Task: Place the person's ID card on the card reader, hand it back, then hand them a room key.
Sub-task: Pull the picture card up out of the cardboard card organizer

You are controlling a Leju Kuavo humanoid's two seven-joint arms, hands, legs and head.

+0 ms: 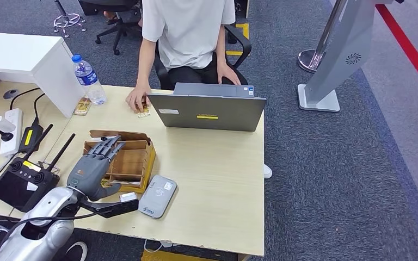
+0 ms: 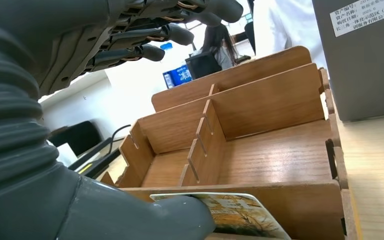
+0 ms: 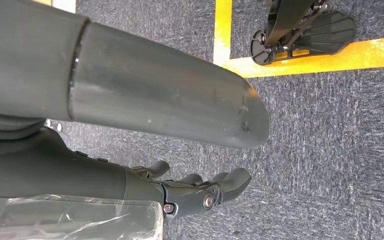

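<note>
My left hand hovers over the near-left part of a wooden divider box, fingers stretched out above its compartments. In the left wrist view the thumb lies beside a picture-printed card standing at the box's near wall; the fingers stay spread well above and nothing is pinched. A grey card reader lies just right of the box, with nothing on it. The person's hand rests on the table on a small card. My right hand hangs over the carpet, holding nothing.
A grey laptop stands at the table's far side in front of the seated person. A water bottle and a small yellowish packet sit far left. A black remote controller and a power strip lie on the left.
</note>
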